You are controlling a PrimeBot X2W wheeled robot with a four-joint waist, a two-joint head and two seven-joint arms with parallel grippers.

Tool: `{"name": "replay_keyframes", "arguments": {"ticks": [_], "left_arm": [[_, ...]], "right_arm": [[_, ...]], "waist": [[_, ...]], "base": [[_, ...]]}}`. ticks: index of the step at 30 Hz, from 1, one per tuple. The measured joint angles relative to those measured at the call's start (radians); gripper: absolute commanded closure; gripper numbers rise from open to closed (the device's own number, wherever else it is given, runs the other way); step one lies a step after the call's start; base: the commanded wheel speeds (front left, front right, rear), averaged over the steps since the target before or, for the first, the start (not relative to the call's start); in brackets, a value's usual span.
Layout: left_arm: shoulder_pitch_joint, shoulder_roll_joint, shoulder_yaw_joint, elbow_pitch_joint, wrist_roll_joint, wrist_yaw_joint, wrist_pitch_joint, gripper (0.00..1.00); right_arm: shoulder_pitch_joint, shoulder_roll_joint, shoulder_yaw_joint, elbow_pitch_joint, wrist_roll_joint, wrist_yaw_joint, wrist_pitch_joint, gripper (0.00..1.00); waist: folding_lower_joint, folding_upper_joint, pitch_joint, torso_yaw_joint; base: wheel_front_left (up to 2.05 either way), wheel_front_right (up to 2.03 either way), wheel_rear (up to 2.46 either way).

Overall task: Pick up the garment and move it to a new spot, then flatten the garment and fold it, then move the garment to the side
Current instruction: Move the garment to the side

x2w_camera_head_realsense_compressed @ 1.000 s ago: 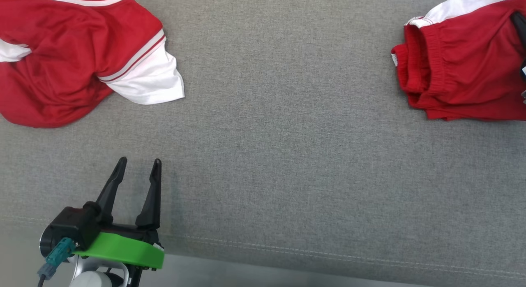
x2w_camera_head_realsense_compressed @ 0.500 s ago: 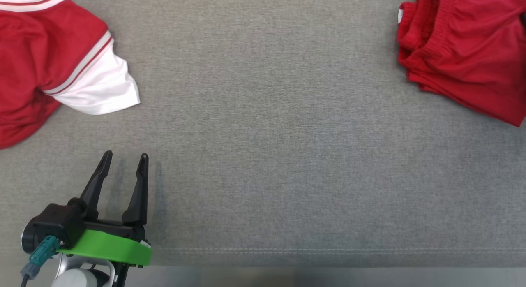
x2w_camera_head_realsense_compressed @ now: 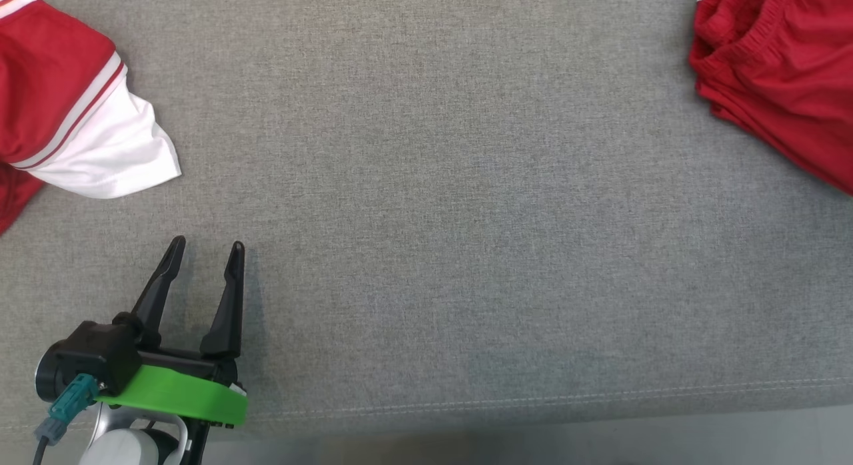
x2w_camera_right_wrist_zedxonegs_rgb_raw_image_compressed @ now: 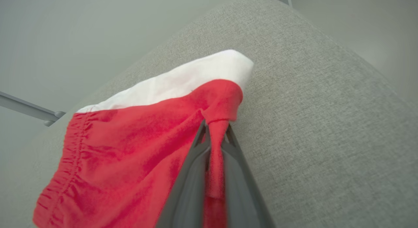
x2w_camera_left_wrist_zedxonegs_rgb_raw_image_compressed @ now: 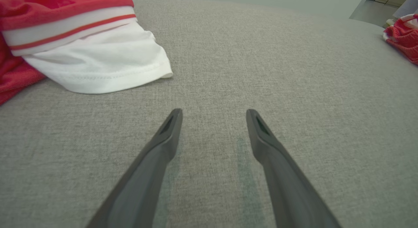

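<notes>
Cushion [x2w_camera_head_realsense_compressed: 466,218]: grey woven cloth, with a stitched seam along its near edge. Jersey [x2w_camera_head_realsense_compressed: 60,105]: red with a white sleeve and a striped band, crumpled on the cushion's left side. Shorts [x2w_camera_head_realsense_compressed: 786,72]: red with an elastic waist and a white panel, lying on the cushion's far right. Left gripper [x2w_camera_head_realsense_compressed: 206,248]: over the cushion's near left, fingers spread, empty, clear of the jersey. Right gripper [x2w_camera_right_wrist_zedxonegs_rgb_raw_image_compressed: 215,128]: fingers clenched on a bunched fold of the shorts.

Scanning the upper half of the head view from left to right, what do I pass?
Red and white jersey, its white sleeve end pointing toward the middle → grey cushion → red shorts at the right edge.
</notes>
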Motion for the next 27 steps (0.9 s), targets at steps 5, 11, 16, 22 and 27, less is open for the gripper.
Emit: {"name": "replay_keyframes", "arguments": {"ticks": [5, 11, 16, 22, 27], "left_arm": [[-0.006, 0.0, -0.006, -0.001, 0.0, 0.0, 0.003, 0.0], [-0.006, -0.004, -0.013, -0.01, -0.001, 0.0, 0.009, 0.0], [-0.006, -0.006, 0.002, -0.006, -0.002, 0.003, 0.008, 0.0], [-0.006, -0.013, 0.004, -0.003, -0.003, 0.008, 0.007, 0.0], [-0.006, -0.019, -0.001, 0.002, -0.003, 0.008, 0.004, 0.0]], "right_arm": [[-0.015, -0.013, 0.005, 0.017, -0.033, 0.0, -0.03, 1.0], [-0.035, -0.028, 0.014, 0.04, -0.057, 0.0, -0.048, 0.8], [-0.038, -0.027, 0.033, 0.064, -0.085, 0.0, -0.063, 0.0], [-0.036, -0.039, 0.063, 0.109, -0.128, -0.002, -0.074, 0.0], [-0.015, -0.055, 0.063, 0.158, -0.141, -0.011, -0.094, 0.0]], "waist": [[0.0, 0.0, -0.002, -0.001], [0.0, 0.0, 0.006, 0.004], [0.0, 0.0, 0.014, 0.007], [-0.0001, 0.0, 0.009, 0.0], [0.0, 0.0, -0.005, -0.01]], "base": [[0.0, 0.0, 0.0], [0.0, 0.0, 0.0], [0.0, 0.0, 0.0], [0.0, 0.0, 0.0], [0.0, 0.0, 0.0]]}}
